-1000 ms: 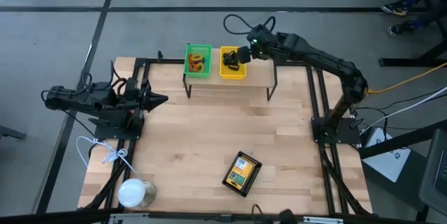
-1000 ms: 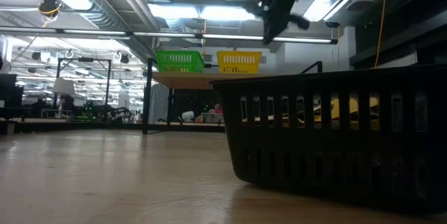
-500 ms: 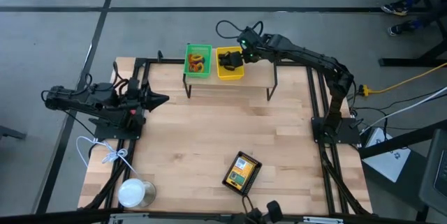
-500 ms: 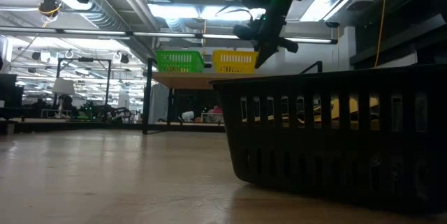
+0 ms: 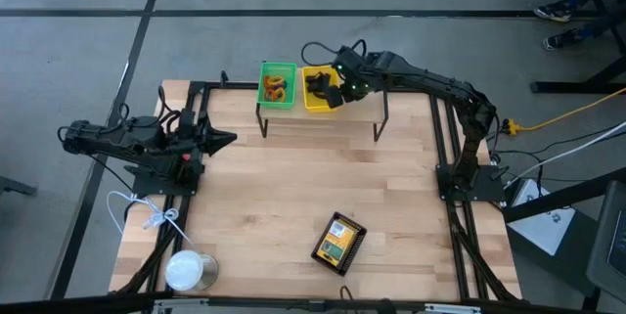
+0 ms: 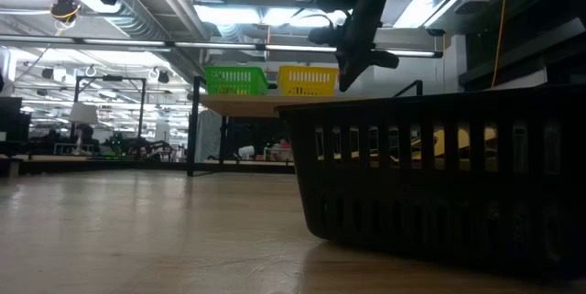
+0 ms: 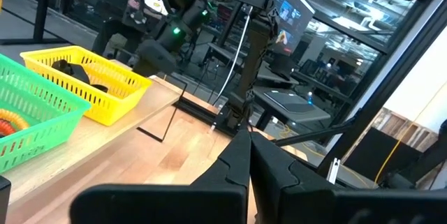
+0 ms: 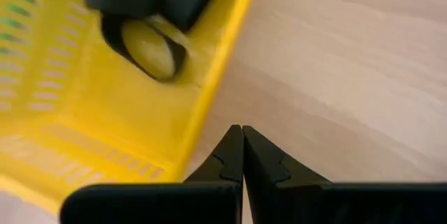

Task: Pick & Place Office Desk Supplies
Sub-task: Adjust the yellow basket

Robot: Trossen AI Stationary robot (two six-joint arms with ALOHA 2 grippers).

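Note:
A green tray (image 5: 277,85) holding orange loops and a yellow tray (image 5: 323,90) holding black clips (image 5: 315,81) stand side by side on a raised wooden shelf (image 5: 362,109) at the table's far edge. My right gripper (image 5: 330,97) hangs shut and empty over the yellow tray's near right rim (image 8: 209,105), with clips (image 8: 150,1) just beyond the rim. The black mesh tray (image 5: 339,243) with printed boxes sits on the table near the front. My left gripper (image 5: 227,139) waits shut at the table's left side.
A white round can (image 5: 189,270) and a white cord (image 5: 147,214) lie at the near left corner. The shelf stands on thin black legs (image 5: 382,123). The mesh tray (image 6: 439,175) fills the low view's right side. Bare wood lies between the shelf and the mesh tray.
My right arm has drawn in, carrying its gripper first toward the table's left over the yellow tray, then back a little toward the tray's near right rim and lower. The yellow tray has shifted a little left toward the green tray; the other trays and their contents have stayed put.

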